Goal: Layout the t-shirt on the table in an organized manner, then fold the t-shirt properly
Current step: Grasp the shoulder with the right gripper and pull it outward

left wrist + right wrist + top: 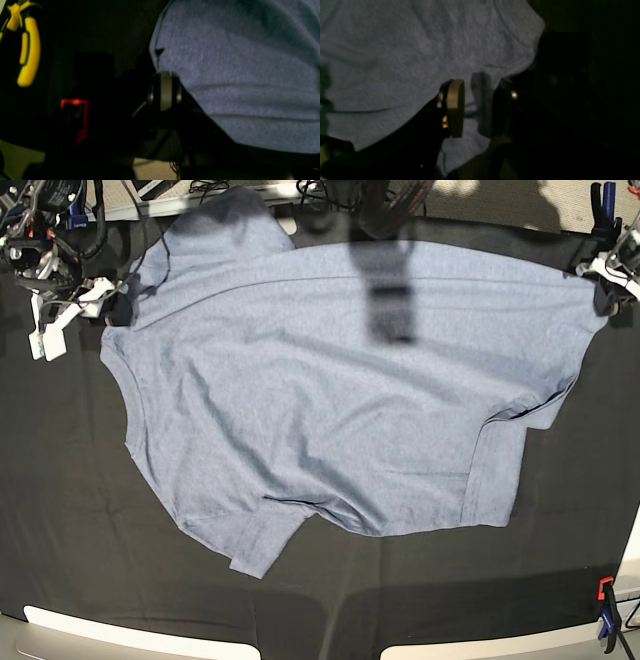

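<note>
T-shirt (340, 390): spread across the table (70, 520), long axis between the two far corners. Left gripper (163, 91) is clamped on one corner; right gripper (475, 105) is parted astride the other.

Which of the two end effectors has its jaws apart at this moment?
The right end effector: its two fingers stand apart, and the t-shirt shows through the gap. The left end effector is closed, pinching the t-shirt's edge.
</note>
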Robot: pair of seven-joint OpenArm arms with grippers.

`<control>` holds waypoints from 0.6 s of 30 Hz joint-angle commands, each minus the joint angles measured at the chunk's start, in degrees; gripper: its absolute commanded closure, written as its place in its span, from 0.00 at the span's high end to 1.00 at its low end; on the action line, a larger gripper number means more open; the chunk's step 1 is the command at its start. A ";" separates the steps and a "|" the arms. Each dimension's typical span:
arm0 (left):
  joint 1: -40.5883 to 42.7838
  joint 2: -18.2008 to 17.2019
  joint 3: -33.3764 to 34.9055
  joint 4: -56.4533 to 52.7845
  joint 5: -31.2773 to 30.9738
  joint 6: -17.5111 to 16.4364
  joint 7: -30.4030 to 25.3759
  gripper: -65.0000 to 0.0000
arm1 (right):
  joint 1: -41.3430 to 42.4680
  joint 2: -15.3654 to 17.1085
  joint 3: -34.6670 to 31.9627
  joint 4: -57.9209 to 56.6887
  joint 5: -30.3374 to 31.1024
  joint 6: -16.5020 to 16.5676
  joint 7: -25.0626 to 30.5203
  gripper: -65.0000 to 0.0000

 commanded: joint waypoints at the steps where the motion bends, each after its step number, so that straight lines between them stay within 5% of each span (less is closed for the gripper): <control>1: 0.35 -0.96 -0.68 0.96 0.20 0.46 -1.22 0.00 | 0.83 1.01 0.44 1.01 1.92 0.57 1.05 0.35; 12: 0.81 -0.98 -0.68 0.96 10.21 5.22 -0.68 0.03 | 9.55 1.03 0.09 1.01 3.76 0.57 1.05 0.35; 18: 0.81 -1.16 -0.68 1.70 10.60 5.20 0.31 0.52 | 11.74 0.98 -3.72 1.01 6.21 0.79 1.05 0.35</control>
